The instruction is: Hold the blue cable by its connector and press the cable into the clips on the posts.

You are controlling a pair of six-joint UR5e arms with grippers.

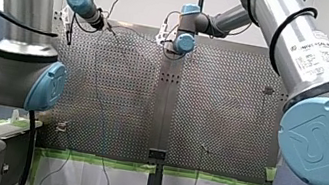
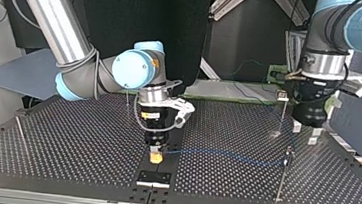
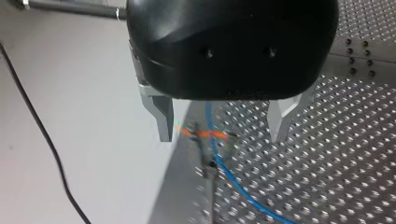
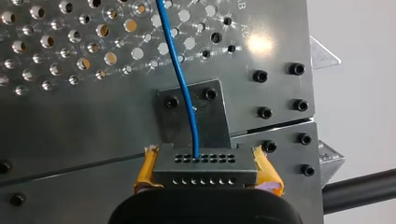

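My right arm entered at the top view's left, elbow bent and wrist turned so that my right gripper (image 2: 156,155) pointed straight down near the table's (image 2: 64,141) edge. Its yellow pads (image 4: 145,170) were clenched on the connector (image 4: 205,169), one at each end. The cable (image 4: 184,88) left the connector's face, crossed a small bolted plate (image 4: 215,116), and in the top view ran low over the table toward the right. There my left arm hung upright, with my left gripper (image 2: 304,135) pointing down and its metal fingers (image 3: 161,116) spread and grasping nothing. Ahead between those fingers stood a post (image 3: 208,186) with an orange clip (image 3: 205,134). The cable passed close by the clip, but I could not tell whether it sat in it.
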